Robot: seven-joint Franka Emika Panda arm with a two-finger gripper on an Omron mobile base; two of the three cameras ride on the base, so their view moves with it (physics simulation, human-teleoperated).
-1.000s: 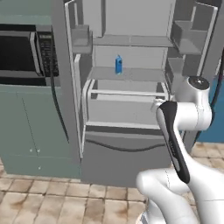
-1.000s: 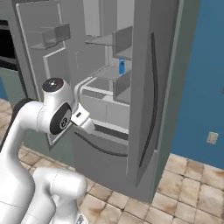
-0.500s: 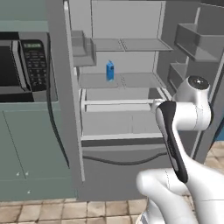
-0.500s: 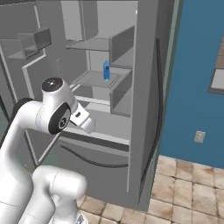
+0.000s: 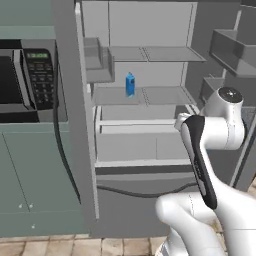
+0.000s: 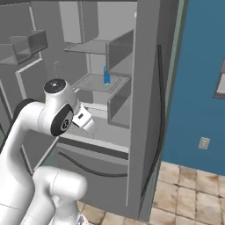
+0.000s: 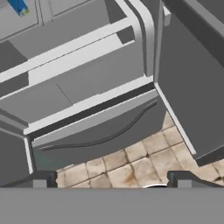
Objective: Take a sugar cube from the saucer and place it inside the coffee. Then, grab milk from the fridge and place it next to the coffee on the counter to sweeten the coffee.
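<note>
Hanging low before the open fridge (image 5: 150,145), the gripper (image 7: 109,180) carries nothing; its two dark fingertips (image 7: 41,179) stand wide apart at the bottom of the hand view, over a beige tiled floor (image 7: 140,162). Just past them lies the fridge's bottom drawer front with its long curved handle (image 7: 100,135), and above that the pale drawers (image 7: 74,83) behind a white rail. An open door (image 7: 192,87) slants down the right of that view.

From the base cameras, the white arm (image 5: 210,150) is folded in front of the fridge's lower part, its elbow at about the height of the drawers. Farther in, the milk (image 5: 130,84) stands upright on a grey shelf (image 5: 145,95), towards its left half, well apart from the arm; it also shows in the right base view (image 6: 106,75) and as a blue scrap at the top left corner of the hand view (image 7: 18,6). Left of the fridge, a black-fronted microwave (image 5: 30,82) with a keypad sits over grey-green cabinet fronts (image 5: 35,175). Right of the fridge is a blue wall (image 6: 197,88).
</note>
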